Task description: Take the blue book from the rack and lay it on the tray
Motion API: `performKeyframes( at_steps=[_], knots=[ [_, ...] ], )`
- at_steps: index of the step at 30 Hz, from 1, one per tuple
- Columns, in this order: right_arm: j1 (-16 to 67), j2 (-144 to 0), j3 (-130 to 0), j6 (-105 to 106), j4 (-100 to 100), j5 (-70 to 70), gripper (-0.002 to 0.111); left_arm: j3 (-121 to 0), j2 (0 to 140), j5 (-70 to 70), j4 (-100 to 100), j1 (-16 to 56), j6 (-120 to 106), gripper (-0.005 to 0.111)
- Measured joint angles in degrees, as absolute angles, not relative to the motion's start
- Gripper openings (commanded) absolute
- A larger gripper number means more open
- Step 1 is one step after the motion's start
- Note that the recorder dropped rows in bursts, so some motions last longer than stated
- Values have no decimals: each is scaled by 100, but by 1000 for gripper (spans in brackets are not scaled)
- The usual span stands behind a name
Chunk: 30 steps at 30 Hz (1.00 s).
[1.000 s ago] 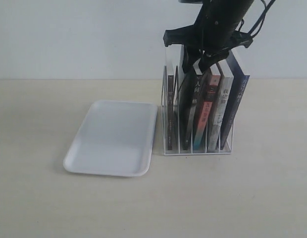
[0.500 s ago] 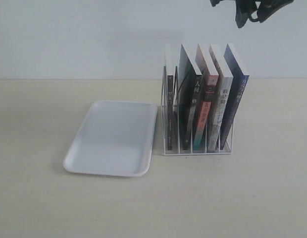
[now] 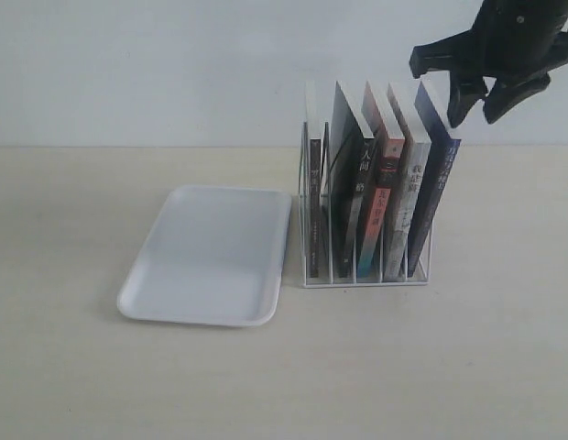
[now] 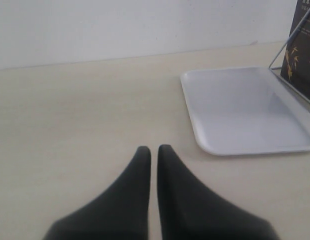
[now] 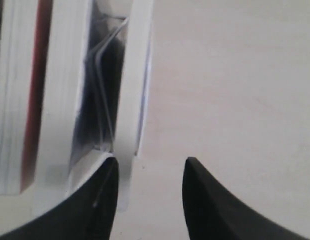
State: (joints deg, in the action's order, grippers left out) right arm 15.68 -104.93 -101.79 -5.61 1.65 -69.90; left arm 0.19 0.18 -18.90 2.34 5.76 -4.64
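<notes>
- The blue book (image 3: 441, 179) only shows its dark spine and white page edge in the exterior view. The front cover is turned away, so I can't make out any artwork.
- It stands in the rightmost slot of the rack (image 3: 365, 275), top leaning right, next to the other books (image 3: 371, 183).
- The right gripper (image 3: 475, 108) hangs over the book's top, a touch to the right. Its arm is cut off by the top of the exterior view, and from there I can't tell if a fingertip touches the book.
- The right wrist view is pretty blurry, but you can see the book's white top edge running in between the two fingers (image 5: 95, 200). It sits right up against one finger, with a clear gap to the other.
- The jaws are spread apart and not clamped on anything.
- The tray (image 3: 202, 319) lies flat on the table (image 3: 266, 385), just left of the rack.
- The left gripper (image 4: 153, 150) only turns up in its own wrist view. Its fingers are pressed nearly together with just a thin slit between them, and there's nothing in them.
- It sits low over the table with the tray beyond it. A sliver of rack wire and a dark book cover are cut off at the edge of that frame.
</notes>
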Motion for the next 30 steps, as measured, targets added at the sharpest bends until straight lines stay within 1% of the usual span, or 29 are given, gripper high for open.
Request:
performKeyframes(
  at_steps=[11,19,21,23,26,27,30],
  knots=[
    [1568,-10515,-10086,-436,-292,-6709,41,19,18,-1890,234,576,-464,5],
    [1568,-10891,-10082,-384,-364,-6573,40,19,18,-1890,234,576,-464,5],
    [1568,-10895,-10082,-384,-364,-6490,35,19,18,-1890,234,576,-464,5],
    [1568,-10895,-10082,-396,-364,-6471,24,19,18,-1890,234,576,-464,5],
    [1568,-10895,-10082,-396,-364,-6471,2,19,18,-1890,234,576,-464,5],
    [1568,-10895,-10082,-407,-364,-6471,0,19,18,-1890,234,576,-464,5],
    [1568,-10895,-10082,-407,-364,-6471,0,19,18,-1890,234,576,-464,5]
  ],
)
